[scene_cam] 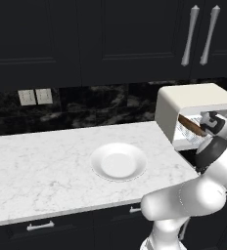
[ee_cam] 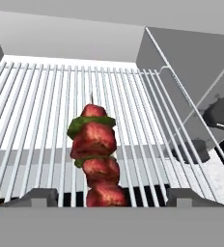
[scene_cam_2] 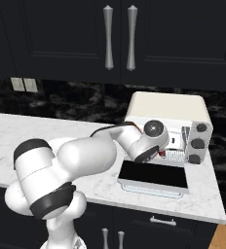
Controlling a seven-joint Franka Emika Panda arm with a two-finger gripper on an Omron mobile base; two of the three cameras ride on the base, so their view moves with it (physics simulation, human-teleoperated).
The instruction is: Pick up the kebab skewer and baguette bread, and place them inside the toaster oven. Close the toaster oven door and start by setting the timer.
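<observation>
Taking the toaster oven (scene_cam: 171, 110) as landmark: the plate (scene_cam: 118, 161) sits to its left on the counter; inside it, at the left of the wire rack (ee_cam: 32, 111), lies the baguette bread (scene_cam: 191, 125), and mid-rack lies the kebab skewer (ee_cam: 97, 154); the toaster oven door (scene_cam_2: 154, 175) hangs open in front. To finish the placing well, I would back the hand straight out, level, without nudging the skewer. The gripper (ee_cam: 104, 197) stands wide open, fingers either side of the skewer's near end, gripping nothing.
</observation>
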